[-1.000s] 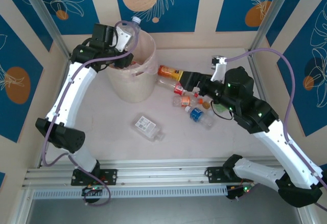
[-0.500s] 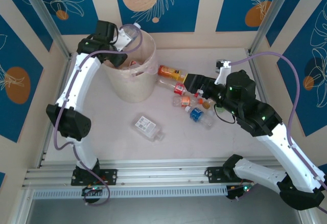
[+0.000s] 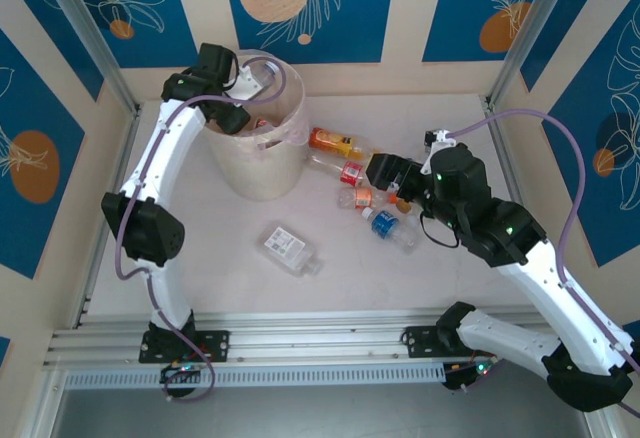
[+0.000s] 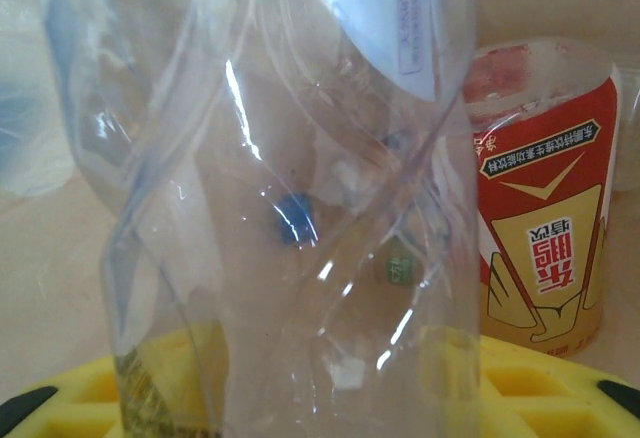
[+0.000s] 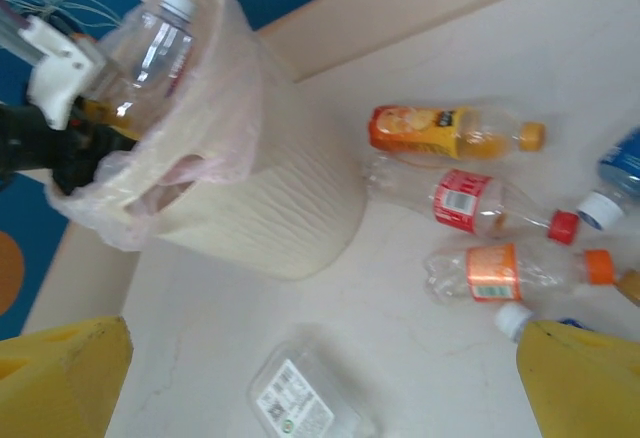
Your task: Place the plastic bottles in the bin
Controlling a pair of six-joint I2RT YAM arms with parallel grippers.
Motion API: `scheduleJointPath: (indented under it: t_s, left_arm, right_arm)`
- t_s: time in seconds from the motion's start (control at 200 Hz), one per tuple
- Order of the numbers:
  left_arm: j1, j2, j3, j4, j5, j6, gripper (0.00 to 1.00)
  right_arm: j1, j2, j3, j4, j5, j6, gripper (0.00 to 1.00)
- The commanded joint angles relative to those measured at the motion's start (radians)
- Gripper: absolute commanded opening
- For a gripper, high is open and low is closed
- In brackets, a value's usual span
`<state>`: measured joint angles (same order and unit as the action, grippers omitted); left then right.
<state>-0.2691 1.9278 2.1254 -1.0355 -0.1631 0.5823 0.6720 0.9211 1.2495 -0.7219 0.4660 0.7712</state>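
2 arms, left arm (image 3: 160, 163) & right arm (image 3: 545, 280): white links, black joints, black bases at frame bottom. Purple cable (image 3: 520, 111) loops along ea. Green LEDs on right arm. Fingers (image 5: 60, 373) yellow.

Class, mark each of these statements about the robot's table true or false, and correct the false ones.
1. The right gripper is open. True.
2. The bin lies tipped on its side. False: it stands upright.
3. The left gripper holds a clear bottle at the bin's mouth. True.
4. The flat bottle lies inside the bin. False: it lies on the table, apart from the bin.
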Motion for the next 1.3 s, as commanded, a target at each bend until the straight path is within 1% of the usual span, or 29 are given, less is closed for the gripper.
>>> scheduleJointPath:
  t_s: [0.0, 0.045, 0.1, 0.16, 0.315, 0.455, 0.55, 0.605, 0.685, 0.775, 0.905, 1.01, 1.1, 1.215, 1.295]
  left_arm:
    - [0.012, 0.005, 0.034, -0.024, -0.017, 0.017, 0.61]
    - [0.012, 0.006, 0.036, -0.023, -0.021, 0.019, 0.66]
    - [0.012, 0.004, 0.036, -0.022, -0.024, 0.018, 0.68]
    - [0.012, 0.001, 0.038, -0.021, -0.026, 0.017, 0.73]
    - [0.013, -0.022, 0.04, -0.015, -0.031, 0.006, 0.76]
    - [0.01, -0.055, 0.07, -0.011, -0.025, -0.034, 0.79]
    - [0.009, -0.093, 0.076, 0.004, -0.01, -0.068, 0.83]
    - [0.009, -0.115, 0.076, 0.013, 0.002, -0.088, 0.86]
    - [0.008, -0.145, 0.076, 0.018, 0.011, -0.118, 0.88]
    - [0.005, -0.177, 0.073, 0.012, 0.011, -0.149, 0.92]
    - [-0.007, -0.227, 0.052, 0.006, -0.004, -0.194, 0.95]
    - [-0.046, -0.269, 0.031, -0.004, -0.059, -0.236, 0.99]
    - [-0.081, -0.313, -0.003, -0.004, -0.111, -0.286, 0.99]
    - [-0.124, -0.37, -0.052, -0.007, -0.145, -0.356, 0.99]
    - [-0.155, -0.415, -0.098, 0.001, -0.143, -0.414, 0.99]
  right_arm:
    - [-0.03, 0.013, -0.02, -0.09, 0.028, 0.038, 0.99]
    - [-0.055, 0.024, -0.029, -0.112, -0.001, 0.045, 0.99]
    - [-0.093, 0.035, -0.05, -0.124, -0.05, 0.051, 0.99]
    - [-0.138, 0.046, -0.081, -0.116, -0.112, 0.048, 0.99]
    - [-0.227, 0.077, -0.155, -0.088, -0.23, 0.015, 0.99]
    - [-0.312, 0.13, -0.222, -0.073, -0.379, -0.036, 0.99]
    - [-0.347, 0.164, -0.271, -0.057, -0.427, -0.053, 0.99]
    - [-0.357, 0.187, -0.288, -0.05, -0.435, -0.067, 0.99]
    - [-0.368, 0.224, -0.293, -0.059, -0.416, -0.092, 0.99]
    - [-0.38, 0.258, -0.293, -0.055, -0.391, -0.125, 0.99]
    - [-0.407, 0.329, -0.27, -0.025, -0.404, -0.179, 0.99]
    - [-0.419, 0.405, -0.237, -0.01, -0.404, -0.215, 0.99]
    - [-0.42, 0.475, -0.201, -0.016, -0.396, -0.236, 0.99]
    - [-0.415, 0.547, -0.165, -0.03, -0.392, -0.248, 0.99]
    - [-0.409, 0.58, -0.157, -0.019, -0.402, -0.26, 0.99]
